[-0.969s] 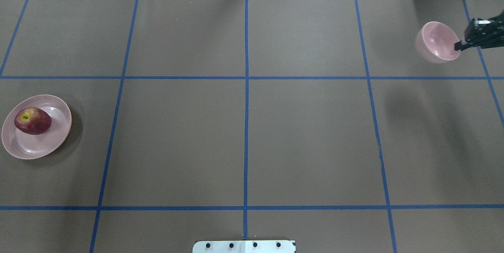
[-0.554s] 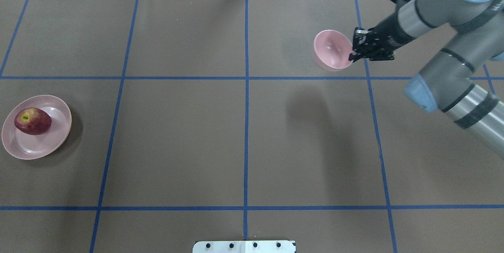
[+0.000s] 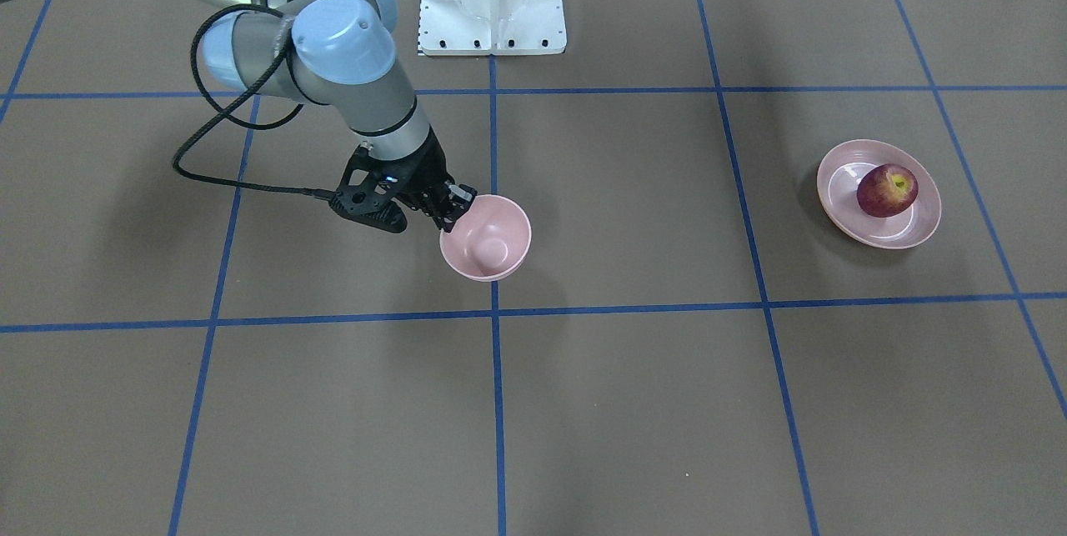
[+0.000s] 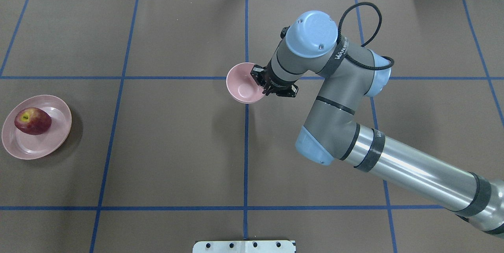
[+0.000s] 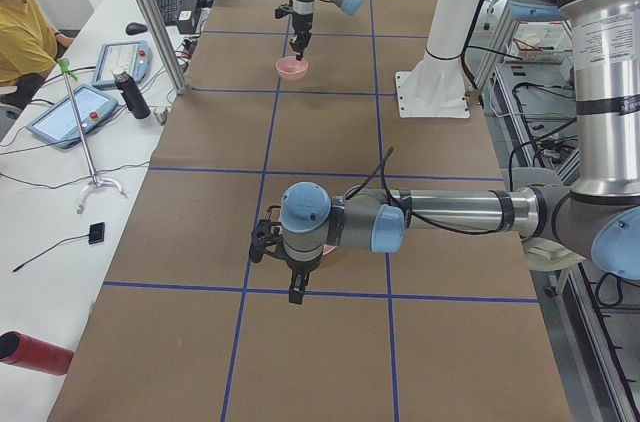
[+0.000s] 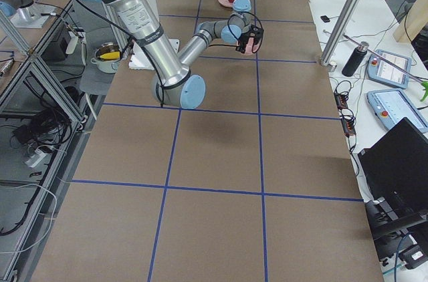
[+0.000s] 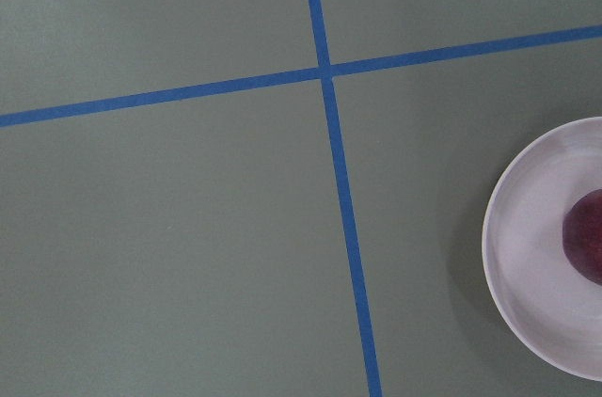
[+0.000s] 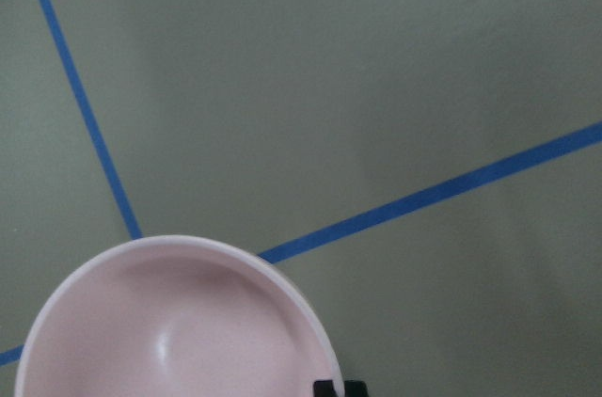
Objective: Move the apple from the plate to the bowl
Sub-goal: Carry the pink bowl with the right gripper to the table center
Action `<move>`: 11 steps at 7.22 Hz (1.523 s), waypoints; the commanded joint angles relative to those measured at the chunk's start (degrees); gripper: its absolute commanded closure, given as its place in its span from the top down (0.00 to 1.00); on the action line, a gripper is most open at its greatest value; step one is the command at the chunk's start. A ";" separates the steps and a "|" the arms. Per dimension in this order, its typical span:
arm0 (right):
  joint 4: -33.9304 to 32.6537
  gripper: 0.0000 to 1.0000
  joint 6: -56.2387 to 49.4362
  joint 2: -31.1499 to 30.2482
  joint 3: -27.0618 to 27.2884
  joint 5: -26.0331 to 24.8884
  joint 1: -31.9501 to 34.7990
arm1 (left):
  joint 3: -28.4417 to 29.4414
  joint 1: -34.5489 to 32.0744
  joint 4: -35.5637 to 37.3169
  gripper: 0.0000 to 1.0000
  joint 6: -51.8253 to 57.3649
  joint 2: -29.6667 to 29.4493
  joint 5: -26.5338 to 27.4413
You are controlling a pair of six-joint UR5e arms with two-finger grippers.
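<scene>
Dark red apple at far left; sat on the plate, near the left gripper, spread or not, impossible to tell. Lay well apart from the bowl at mid-table, pinched at its right rim by the right gripper.

Apple and plate partly beyond the left wrist view's right edge.
</scene>
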 commanded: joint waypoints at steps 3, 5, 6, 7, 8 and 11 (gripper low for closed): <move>-0.93 0.00 -0.05 0.89 -2.94 -3.89 -3.56 | 0.39 0.01 -0.06 0.98 0.09 0.00 0.00; -0.93 0.00 -0.40 0.45 -2.85 -4.06 -4.17 | 0.39 0.01 -0.06 0.98 0.09 -0.09 0.00; -0.85 0.40 -0.67 0.45 -2.77 -4.76 -4.17 | 0.39 0.01 -0.06 0.98 0.09 -0.09 0.00; -0.93 0.99 -0.84 0.10 -2.24 -7.29 -4.09 | 0.39 0.01 -0.76 0.98 0.09 -0.09 0.00; -1.02 1.00 -1.97 0.01 -0.33 -7.49 -3.83 | 0.39 0.01 -2.77 0.98 0.18 -0.09 0.09; -9.95 1.00 -15.62 -1.47 6.36 0.82 7.99 | 0.56 0.01 -6.83 0.98 -0.43 -2.54 0.00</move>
